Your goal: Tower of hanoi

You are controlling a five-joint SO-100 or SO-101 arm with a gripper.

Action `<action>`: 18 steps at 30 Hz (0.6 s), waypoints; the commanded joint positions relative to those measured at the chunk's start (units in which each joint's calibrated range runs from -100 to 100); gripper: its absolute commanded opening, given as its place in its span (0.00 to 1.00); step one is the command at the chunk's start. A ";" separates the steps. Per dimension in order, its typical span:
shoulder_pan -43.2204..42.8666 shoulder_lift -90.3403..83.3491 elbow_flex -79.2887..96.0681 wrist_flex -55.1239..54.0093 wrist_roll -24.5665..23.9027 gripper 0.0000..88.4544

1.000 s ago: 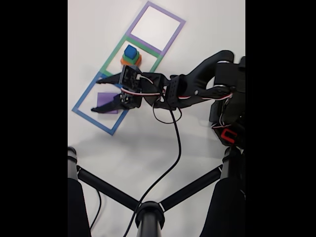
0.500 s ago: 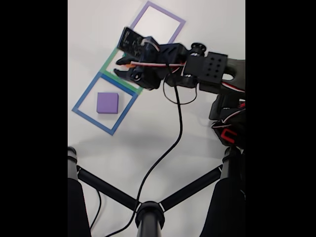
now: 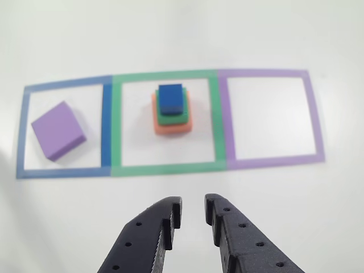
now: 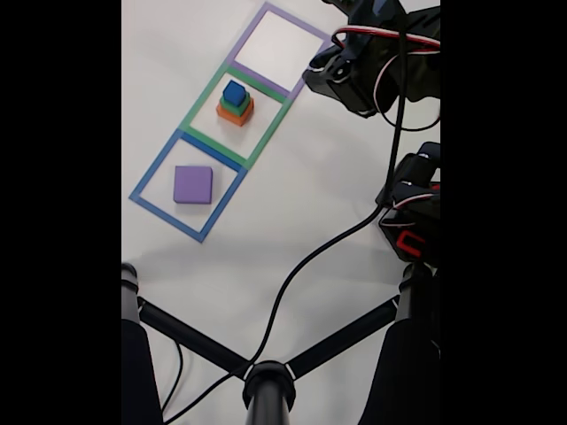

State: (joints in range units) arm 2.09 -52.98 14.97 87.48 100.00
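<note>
Mid-puzzle: purple block point(image 3: 58, 129) sat alone at left; blue, green, orange stack point(image 3: 172, 109) at centre awaited moving. Gripper point(image 3: 192, 209), bottom centre, was slightly open, held nothing.

Place: a lab or hobby robotics bench
Signs: plain white tabletop point(image 4: 266, 248) marked with taped squares point(image 3: 165, 128); black camera stand point(image 4: 266, 385); loose black cable point(image 4: 306, 266)

four foam blocks point(image 3: 171, 108), three tape squares point(image 3: 165, 122)
</note>
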 commanded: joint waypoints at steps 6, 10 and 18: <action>6.19 -8.16 10.34 -4.32 0.00 0.10; 7.86 -8.88 18.79 -13.06 0.00 0.20; 7.79 -11.05 35.33 -30.46 0.00 0.28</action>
State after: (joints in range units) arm 9.54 -61.42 45.00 64.69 100.00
